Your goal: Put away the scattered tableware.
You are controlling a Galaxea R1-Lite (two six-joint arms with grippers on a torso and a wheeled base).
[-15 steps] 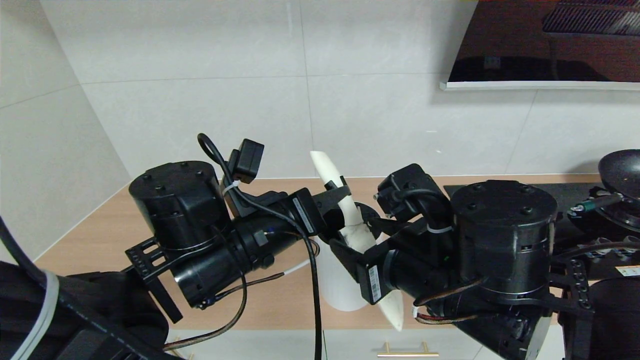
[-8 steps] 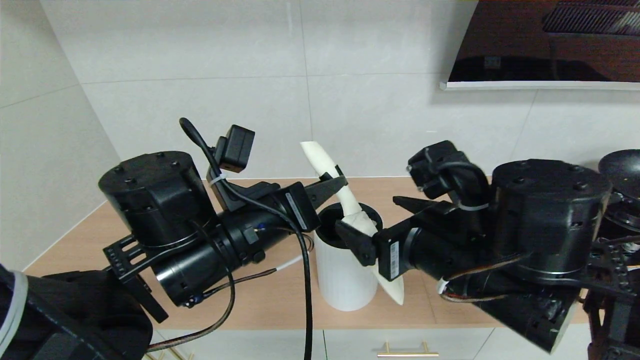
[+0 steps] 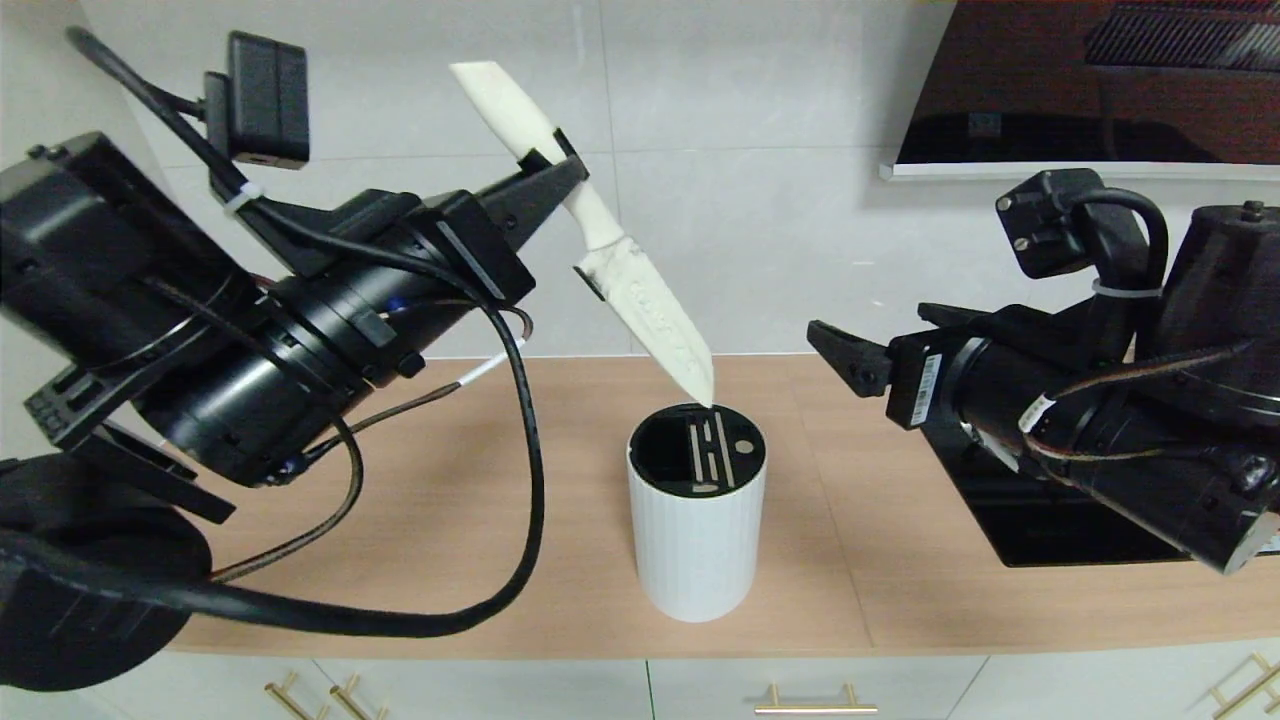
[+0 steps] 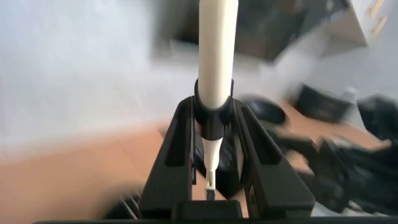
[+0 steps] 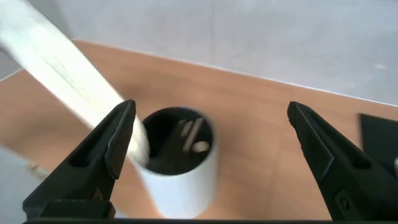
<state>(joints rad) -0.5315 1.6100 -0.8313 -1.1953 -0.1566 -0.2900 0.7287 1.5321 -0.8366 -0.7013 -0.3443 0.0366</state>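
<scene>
A light wooden countertop (image 3: 480, 520) carries a white ribbed cylindrical holder (image 3: 697, 545) standing upright near its front edge, dark slotted top uppermost, with a black cooktop (image 3: 1040, 530) flat to its right

Wall (image 3: 760, 200) at my twelve o'clock: large pale grey tiles with thin grout lines. It meets a second tiled wall (image 3: 35, 70) at ten o'clock. A dark, glossy range hood (image 3: 1100, 90) is mounted at one o'clock and has a white lower edge. A light wood countertop (image 3: 480, 500) runs from nine to three o'clock. A black cooktop (image 3: 1030, 535) is set into it at four o'clock. White cabinet fronts (image 3: 500, 690) stand below at six o'clock and carry brass bar handles (image 3: 815, 697). I record soft, even lighting.
</scene>
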